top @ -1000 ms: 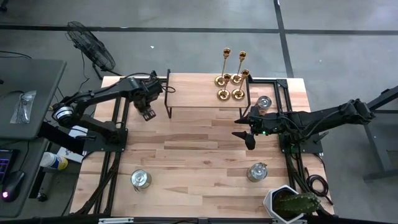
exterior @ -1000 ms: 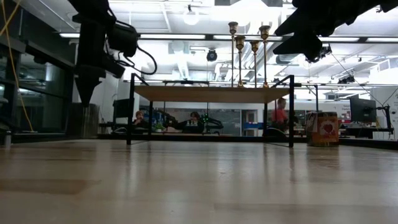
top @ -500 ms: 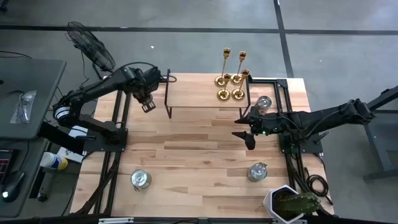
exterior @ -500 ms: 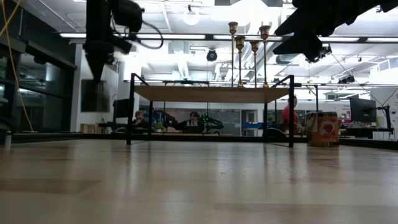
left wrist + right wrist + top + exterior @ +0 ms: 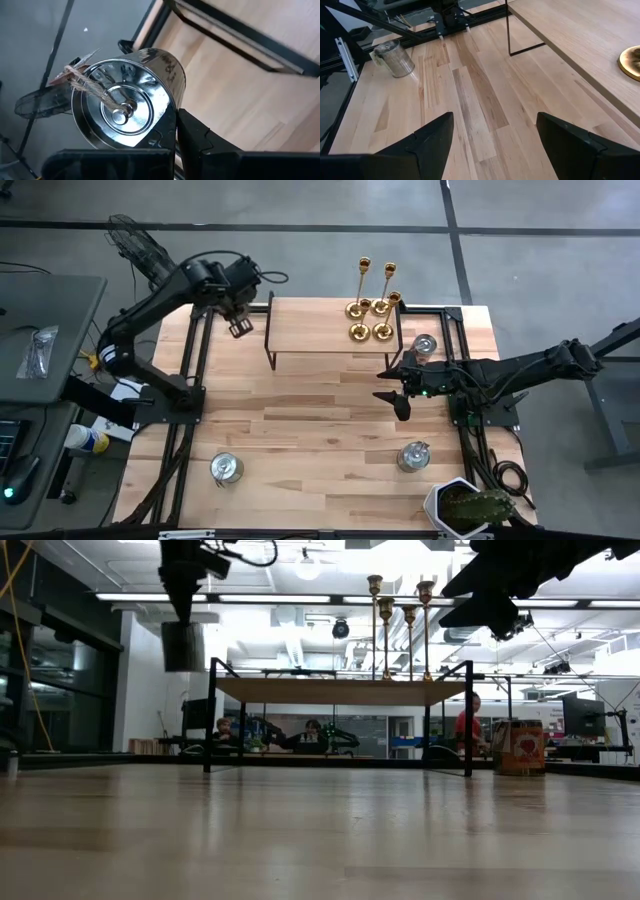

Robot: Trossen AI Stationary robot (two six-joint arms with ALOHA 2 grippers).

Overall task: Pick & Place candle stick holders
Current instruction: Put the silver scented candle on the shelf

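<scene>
In front of the raised shelf (image 5: 320, 330), off its right end, the right end effector (image 5: 396, 392) hangs above the worktop (image 5: 300, 430) with its fingers spread wide and nothing between them. The candle stick holders (image 5: 370, 315) stand in a tight group of four on the right end of the shelf top, just beyond and above this end effector, which makes the right arm the nearer one. Each holder's long axis is vertical, so the judgement is a level approach to a stem. At the shelf's left end, the left end effector (image 5: 238, 327) is clamped on a silver jar (image 5: 127, 102). The low view shows the thin stems rising upright off the shelf. The right wrist view shows only one gold base (image 5: 632, 62).
</scene>
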